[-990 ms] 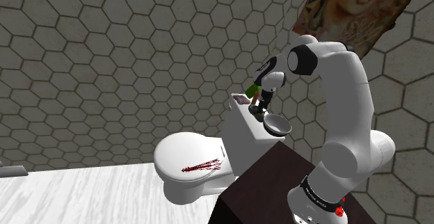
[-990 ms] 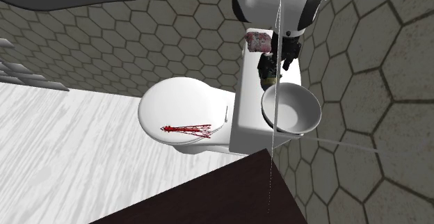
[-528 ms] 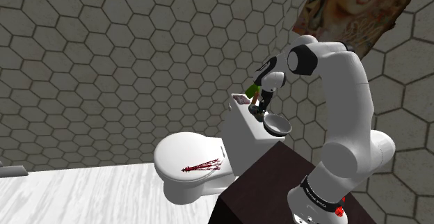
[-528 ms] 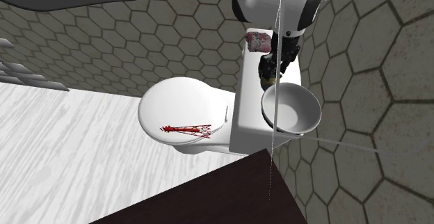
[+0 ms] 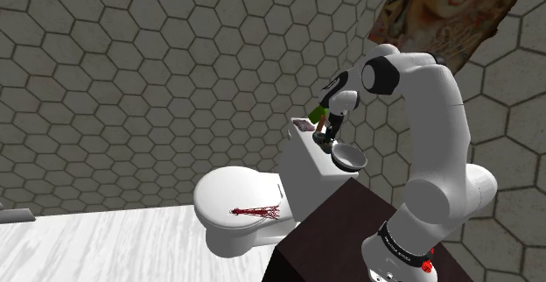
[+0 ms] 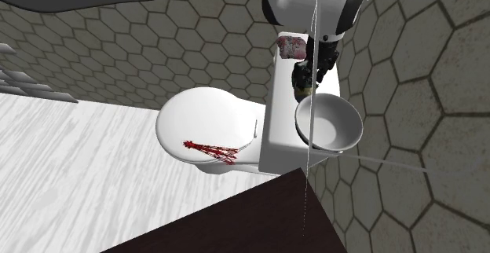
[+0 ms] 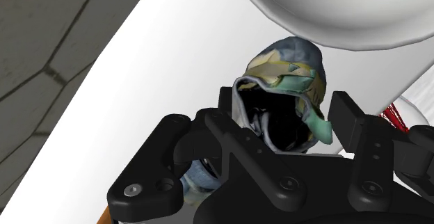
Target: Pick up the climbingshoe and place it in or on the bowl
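The climbing shoe (image 7: pixel 282 83), blue-grey and yellowish with a dark opening, sits on the white toilet tank lid (image 7: pixel 132 90), right beside the white bowl (image 7: pixel 348 7). My black gripper (image 7: pixel 288 115) reaches down over the shoe, one finger pressed against each side, clasping it. In the second exterior view the gripper (image 6: pixel 312 72) stands over the shoe (image 6: pixel 302 90), just beyond the bowl (image 6: pixel 328 122). From the shoulder view, the gripper (image 5: pixel 325 130) and the bowl (image 5: pixel 349 157) are on the tank top, under my bent arm.
A small pinkish block (image 6: pixel 292 47) lies on the tank lid beyond the shoe. The shut toilet lid (image 6: pixel 204 118) carries a red lattice-like object. The dark stand (image 5: pixel 332 228) is close to the tank. A hexagon-tiled wall rises right behind the tank.
The fingers have closed in against the shoe's sides. The arm and shoe have stayed where they were. The red lattice-like object on the toilet lid has turned and shifted.
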{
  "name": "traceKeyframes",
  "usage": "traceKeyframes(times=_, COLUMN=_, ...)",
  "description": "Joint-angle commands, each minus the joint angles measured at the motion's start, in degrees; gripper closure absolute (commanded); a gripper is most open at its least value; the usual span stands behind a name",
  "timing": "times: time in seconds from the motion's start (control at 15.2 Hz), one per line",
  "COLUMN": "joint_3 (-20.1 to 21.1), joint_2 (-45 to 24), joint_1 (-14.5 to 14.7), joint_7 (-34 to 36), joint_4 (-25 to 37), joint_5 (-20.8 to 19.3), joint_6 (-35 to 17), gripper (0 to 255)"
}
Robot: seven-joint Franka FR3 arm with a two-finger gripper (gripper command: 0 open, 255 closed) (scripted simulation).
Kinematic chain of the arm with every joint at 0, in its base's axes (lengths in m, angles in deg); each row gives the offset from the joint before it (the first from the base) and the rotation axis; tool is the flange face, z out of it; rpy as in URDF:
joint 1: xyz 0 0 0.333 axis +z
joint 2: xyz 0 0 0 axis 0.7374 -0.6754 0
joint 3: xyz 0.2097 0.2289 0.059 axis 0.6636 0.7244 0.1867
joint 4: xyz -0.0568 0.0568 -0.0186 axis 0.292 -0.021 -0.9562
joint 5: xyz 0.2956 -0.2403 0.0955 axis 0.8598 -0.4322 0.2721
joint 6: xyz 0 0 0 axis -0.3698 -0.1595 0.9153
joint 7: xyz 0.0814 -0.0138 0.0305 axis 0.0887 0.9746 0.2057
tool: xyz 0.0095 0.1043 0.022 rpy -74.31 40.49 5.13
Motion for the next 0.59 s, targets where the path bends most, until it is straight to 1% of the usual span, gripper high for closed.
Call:
traceKeyframes(times=0.0, joint_3=-0.2, joint_2=0.6, joint_1=0.1, joint_7=0.1, joint_4=-0.2, joint_5=-0.2, joint_6=0.4, gripper=255)
traceKeyframes(times=0.53, joint_3=-1.7, joint_2=5.1, joint_1=1.3, joint_7=0.7, joint_4=-0.9, joint_5=-1.8, joint_6=4.1, gripper=255)
